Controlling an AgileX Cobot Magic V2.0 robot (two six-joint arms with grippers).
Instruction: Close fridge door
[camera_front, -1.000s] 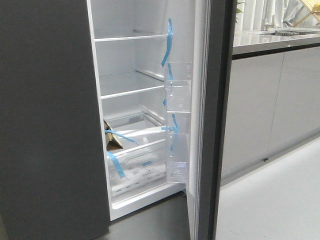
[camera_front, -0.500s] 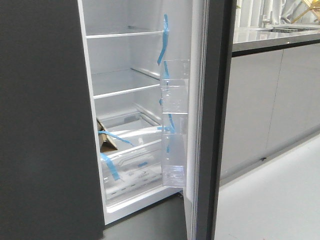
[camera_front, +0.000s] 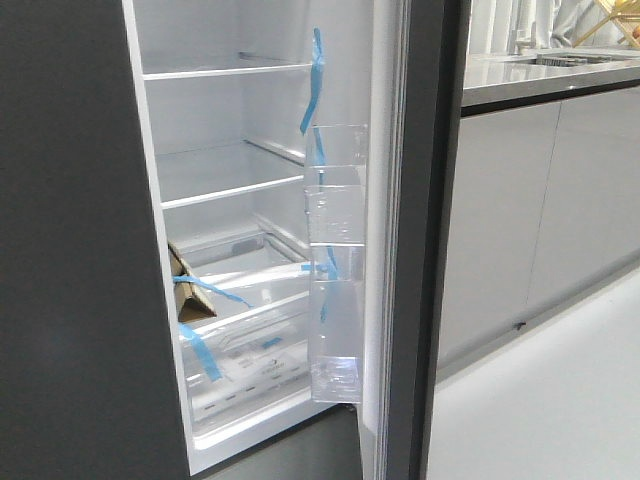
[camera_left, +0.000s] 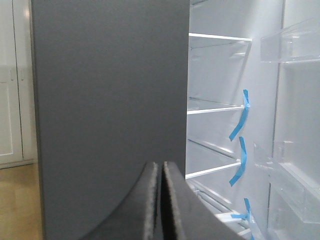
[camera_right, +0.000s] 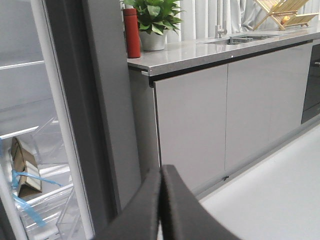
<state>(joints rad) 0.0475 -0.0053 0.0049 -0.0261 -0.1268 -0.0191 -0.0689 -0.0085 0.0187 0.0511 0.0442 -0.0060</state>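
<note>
The fridge door (camera_front: 432, 250) stands open, edge-on in the middle of the front view, with its dark grey outer face to the right. Its white lining carries clear shelf bins (camera_front: 336, 290) and blue tape strips. In the left wrist view the door's bins (camera_left: 295, 150) show beside the white fridge shelves. In the right wrist view the door's dark edge (camera_right: 102, 100) stands close ahead. My left gripper (camera_left: 161, 167) is shut and empty, facing the plain dark panel. My right gripper (camera_right: 161, 172) is shut and empty, just short of the door's outer face. Neither gripper shows in the front view.
A plain dark grey panel (camera_front: 70, 250) fills the left. Light grey glossy cabinet doors (camera_front: 510, 210) under a counter (camera_front: 540, 75) stand right of the door. A red bottle (camera_right: 132, 32), a potted plant (camera_right: 152, 20) and a dish rack (camera_right: 282, 12) are on the counter. Pale floor (camera_front: 560, 400) lies at right.
Fridge, door and panel have shifted to the left in the front view over the second. The door's opening angle looks the same.
</note>
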